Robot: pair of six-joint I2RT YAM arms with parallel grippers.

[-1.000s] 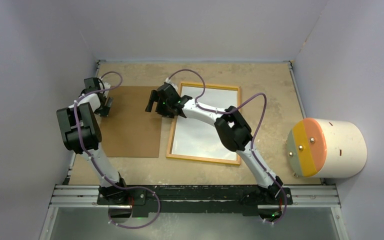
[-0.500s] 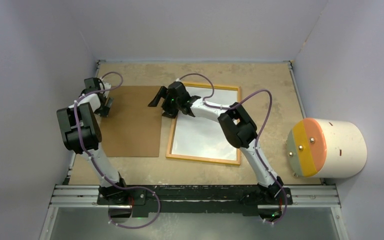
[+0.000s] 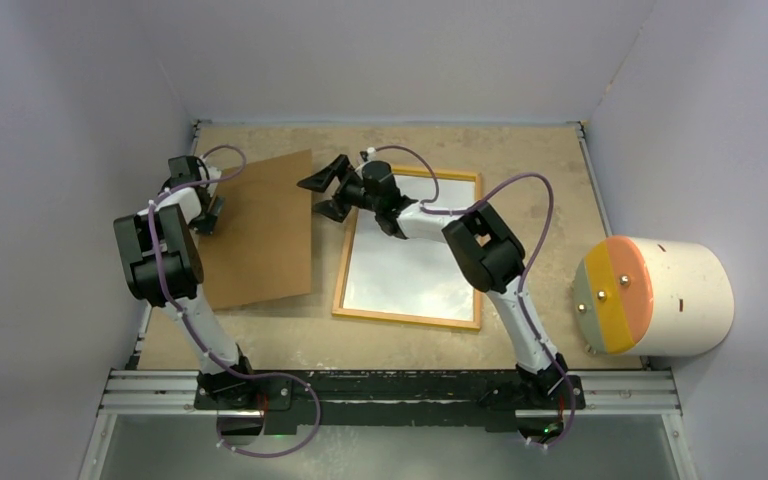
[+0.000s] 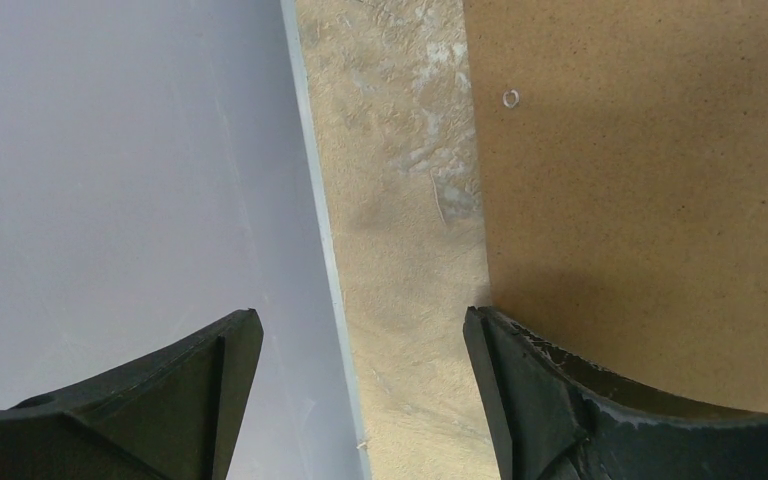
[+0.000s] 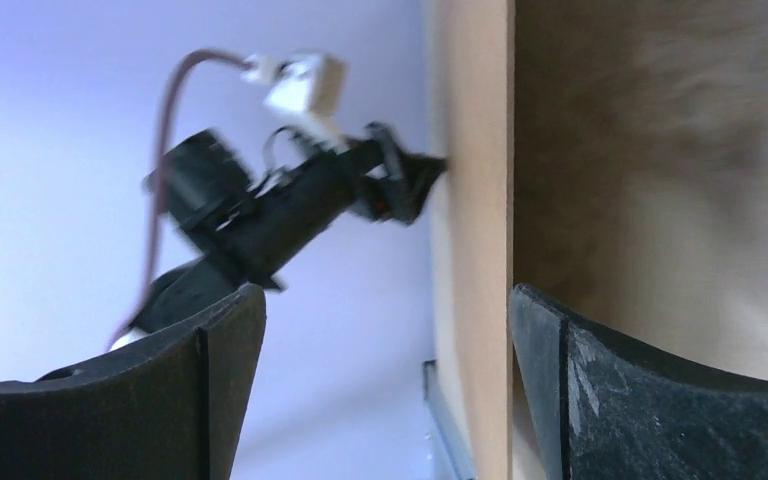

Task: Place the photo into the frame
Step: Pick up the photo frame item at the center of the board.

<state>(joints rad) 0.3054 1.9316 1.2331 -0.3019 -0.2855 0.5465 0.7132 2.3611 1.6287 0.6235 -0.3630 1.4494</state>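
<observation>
The frame lies flat at mid-table with its wood-brown edge showing. A white sheet fills it and looks like the photo's plain reverse; no printed side shows. The brown backing board lies left of the frame with its right edge raised. My right gripper is open and straddles that raised edge; in the right wrist view the board edge stands between the fingers, close to the right one. My left gripper is open at the board's left edge, one fingertip over the board.
A large white cylinder with a yellow and orange end lies at the table's right edge. Grey walls close in the table on the left, back and right. The left wall is just beside my left gripper.
My right gripper has swung toward the back and turned, and the board's right edge has come up off the table. The left arm has not moved.
</observation>
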